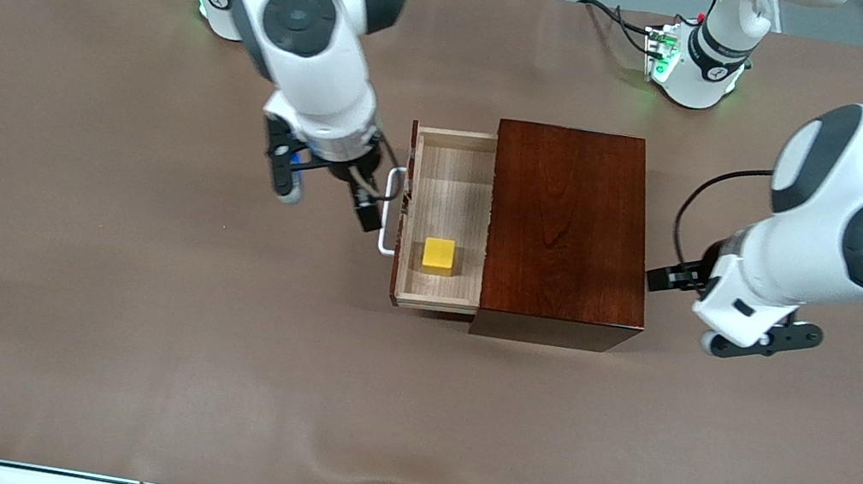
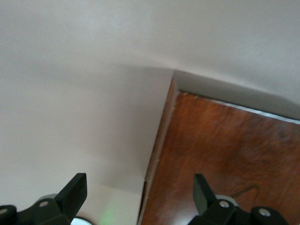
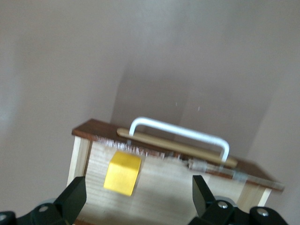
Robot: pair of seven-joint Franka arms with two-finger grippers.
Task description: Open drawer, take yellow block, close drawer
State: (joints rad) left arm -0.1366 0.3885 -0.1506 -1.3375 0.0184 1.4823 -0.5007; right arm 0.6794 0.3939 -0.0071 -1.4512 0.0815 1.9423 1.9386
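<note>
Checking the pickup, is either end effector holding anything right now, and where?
Nothing is held. The right end effector is open beside the drawer handle; the left end effector is open, empty.

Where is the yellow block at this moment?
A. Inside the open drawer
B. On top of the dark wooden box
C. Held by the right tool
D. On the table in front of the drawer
A: the yellow block rests on the floor of the pulled-out drawer, and no tool touches it.
</note>
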